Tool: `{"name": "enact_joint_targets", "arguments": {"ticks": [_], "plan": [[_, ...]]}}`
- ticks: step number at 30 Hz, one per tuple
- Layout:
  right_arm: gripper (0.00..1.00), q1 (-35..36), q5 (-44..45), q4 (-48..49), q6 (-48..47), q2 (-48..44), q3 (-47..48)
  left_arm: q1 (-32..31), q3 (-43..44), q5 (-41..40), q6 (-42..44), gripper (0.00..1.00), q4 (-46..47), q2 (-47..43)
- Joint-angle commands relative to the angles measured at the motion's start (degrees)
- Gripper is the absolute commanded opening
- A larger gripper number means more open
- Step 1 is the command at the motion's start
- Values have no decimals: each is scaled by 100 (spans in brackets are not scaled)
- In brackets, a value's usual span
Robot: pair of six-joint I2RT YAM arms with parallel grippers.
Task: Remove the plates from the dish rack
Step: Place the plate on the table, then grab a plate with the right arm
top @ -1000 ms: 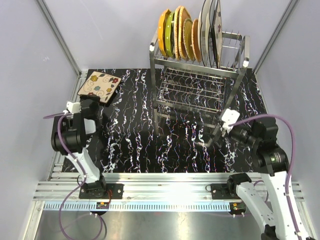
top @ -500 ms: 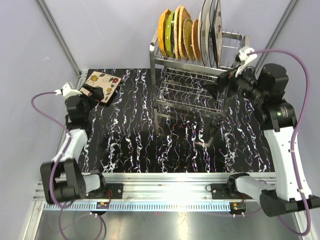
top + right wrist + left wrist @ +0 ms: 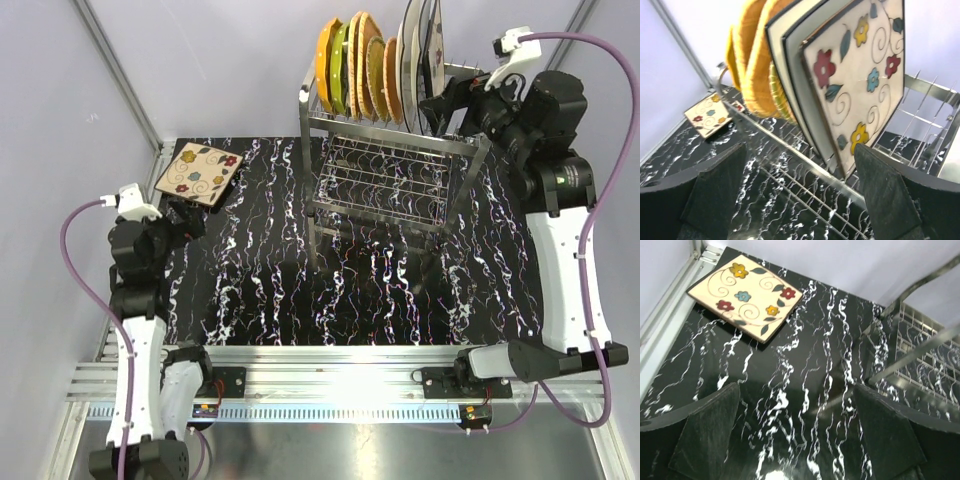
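Dish rack [image 3: 392,132] top tier w/ row of upright plates [image 3: 375,70].

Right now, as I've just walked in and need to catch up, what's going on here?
The right gripper, open, faces the end floral plate in the top tier of the dish rack, not yet gripping it. A second floral plate lies flat at the far-left corner of the table. The left gripper hovers open near it, empty.
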Motion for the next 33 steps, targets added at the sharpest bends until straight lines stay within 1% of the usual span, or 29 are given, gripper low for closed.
{"name": "enact_joint_targets", "arguments": {"ticks": [1, 6, 7, 13, 14, 21, 27, 30, 33], "plan": [[94, 24, 355, 273, -506, 248, 233, 22, 234, -87, 395, 99, -825, -423], [88, 24, 583, 554, -929, 425, 198, 22, 243, -25, 466, 99, -1310, -794], [84, 24, 601, 589, -1008, 494, 224, 31, 234, 1, 440, 99, -1398, -829], [70, 24, 628, 809, -1088, 670, 198, 22, 190, 203, 334, 99, -1486, -997], [66, 15, 619, 827, -1097, 706, 181, 22, 208, 212, 343, 99, -1495, -988], [52, 15, 531, 1081, -1202, 899, 49, 13, 331, 326, 343, 99, -1478, -944], [46, 24, 540, 1371, -1404, 1049, -65, 22, 278, 379, 325, 99, -1425, -935], [46, 24, 610, 1556, -1553, 1066, -232, 22, 243, 397, 317, 99, -1390, -970], [48, 33, 680, 1723, -1685, 1014, -399, 13, 234, 414, 308, 99, -1381, -988]]}}
